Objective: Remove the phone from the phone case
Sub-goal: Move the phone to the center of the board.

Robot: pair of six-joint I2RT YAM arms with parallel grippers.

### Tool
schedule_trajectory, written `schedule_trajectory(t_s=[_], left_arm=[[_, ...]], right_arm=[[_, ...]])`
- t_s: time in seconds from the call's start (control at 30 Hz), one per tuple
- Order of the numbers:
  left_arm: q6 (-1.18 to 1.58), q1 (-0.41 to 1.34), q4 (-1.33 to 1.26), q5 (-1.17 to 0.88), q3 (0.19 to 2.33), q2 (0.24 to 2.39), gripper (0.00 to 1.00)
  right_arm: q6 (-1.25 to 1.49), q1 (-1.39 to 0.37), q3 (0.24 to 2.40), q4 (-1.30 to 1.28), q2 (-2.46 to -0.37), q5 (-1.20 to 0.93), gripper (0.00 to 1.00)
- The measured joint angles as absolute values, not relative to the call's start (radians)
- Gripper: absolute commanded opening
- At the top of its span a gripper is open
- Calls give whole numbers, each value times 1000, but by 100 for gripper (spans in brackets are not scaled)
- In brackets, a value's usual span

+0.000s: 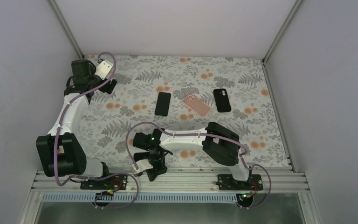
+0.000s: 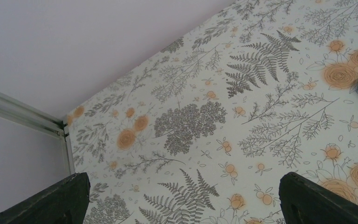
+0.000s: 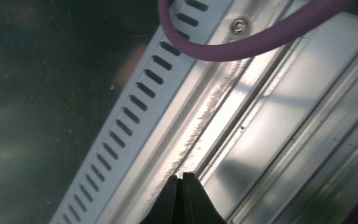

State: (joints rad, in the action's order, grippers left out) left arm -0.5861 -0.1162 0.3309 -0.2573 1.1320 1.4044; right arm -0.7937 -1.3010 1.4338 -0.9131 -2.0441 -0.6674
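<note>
Hovering L tool [image 2: 182, 186] over far-left part of table [image 2: 261, 93], fingers [image 2: 60, 200] spread full wide, gripping nothing. Prob. standing it off to one side so as not to block the top view of the goods; touching nothing. Catching just an edge of screen-up phone [image 1: 162, 103] to that tool's right, near but apart. Showing a lighter rim round the dark face there, maybe a case lip; can't tell for sure.

Moving R tool [image 3: 182, 179], folded in low, pressed fully together on nothing, pointing down at alu rail [image 3: 242, 121] off the table's near edge, w/ purple cable [image 3: 214, 50] crossing just beyond its tip. In motion, not idling.

Seeing, well beyond R tool, a row across mid-table: screen-up phone, then pink shell [image 1: 196, 105] back-up w/ camera ring, then black shell [image 1: 222, 100] w/ camera cut-out. None touching. Reading the phone as the task's thing; cased or bare, not showing from above. Judging from both tools being unloaded: either pre-grasp or done, can't say which.

Covering table w/ flat matte print, grey ferns and orange blooms. Likely leaving little gap under a thin phone edge for fingers. Closing in the space w/ plain pale walls [image 1: 177, 23] on 3 sides, alu posts [image 1: 66, 28] at far corners.
</note>
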Motion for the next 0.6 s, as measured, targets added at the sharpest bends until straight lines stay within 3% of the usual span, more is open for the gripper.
schedule_trajectory(t_s=[0.6], left_arm=[[-585, -117, 323, -263, 1114, 1369, 100]], right_arm=[[-750, -1227, 1434, -776, -2104, -529, 4]])
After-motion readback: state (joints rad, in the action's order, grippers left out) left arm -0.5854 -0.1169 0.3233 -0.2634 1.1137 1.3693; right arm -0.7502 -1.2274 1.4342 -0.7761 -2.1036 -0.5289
